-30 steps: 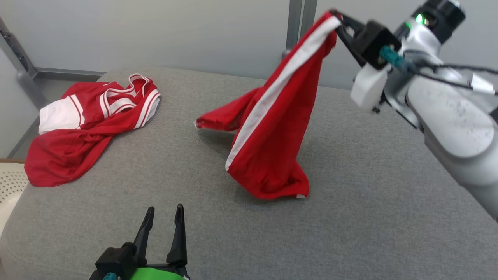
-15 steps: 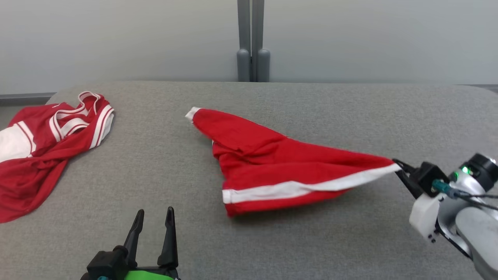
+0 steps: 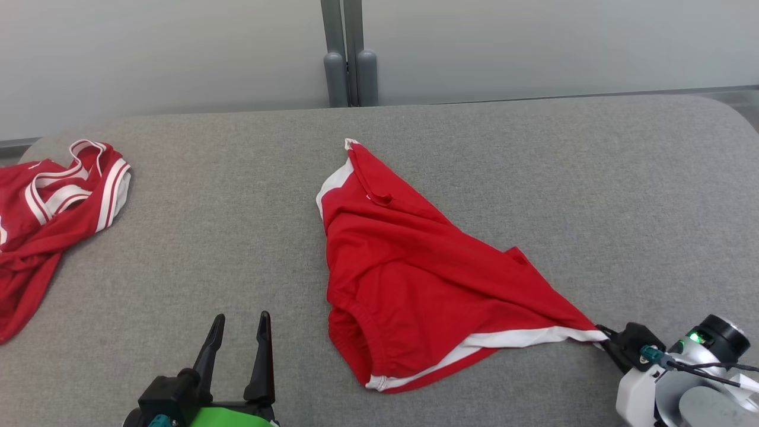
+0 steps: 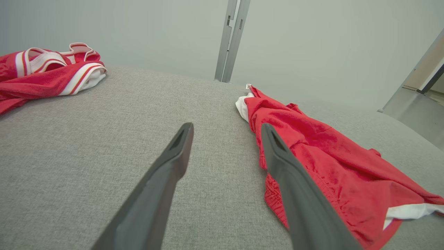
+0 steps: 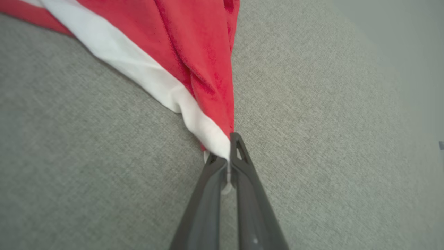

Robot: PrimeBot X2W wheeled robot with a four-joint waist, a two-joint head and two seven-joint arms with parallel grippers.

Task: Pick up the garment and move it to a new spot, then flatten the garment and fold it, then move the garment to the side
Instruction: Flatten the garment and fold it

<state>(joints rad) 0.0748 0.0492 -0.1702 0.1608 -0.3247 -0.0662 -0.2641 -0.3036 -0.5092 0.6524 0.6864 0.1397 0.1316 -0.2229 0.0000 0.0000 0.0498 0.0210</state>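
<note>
The garment (image 3: 415, 267) is a pair of red shorts with a white side stripe, lying spread on the grey table (image 3: 237, 196) in the middle of the head view. Its near right corner is stretched to a point, and my right gripper (image 3: 600, 333) is shut on that corner at the lower right. In the right wrist view the fingertips of the right gripper (image 5: 223, 152) pinch the white stripe and red cloth of the garment (image 5: 194, 52). My left gripper (image 3: 239, 323) stands open at the lower left, apart from the shorts. From the left wrist camera, the garment (image 4: 322, 159) lies just right of the open left gripper (image 4: 225, 130).
A second red and white garment (image 3: 47, 207) lies crumpled at the table's far left edge, also in the left wrist view as a striped heap (image 4: 45, 73). A grey post (image 3: 347, 53) stands behind the table against a pale wall. Bare grey cloth surrounds the shorts.
My right gripper came down from high at the upper right to low at the near right, dragging the shorts from hanging to lying flat. The head camera has shifted. The left gripper has moved a little.
</note>
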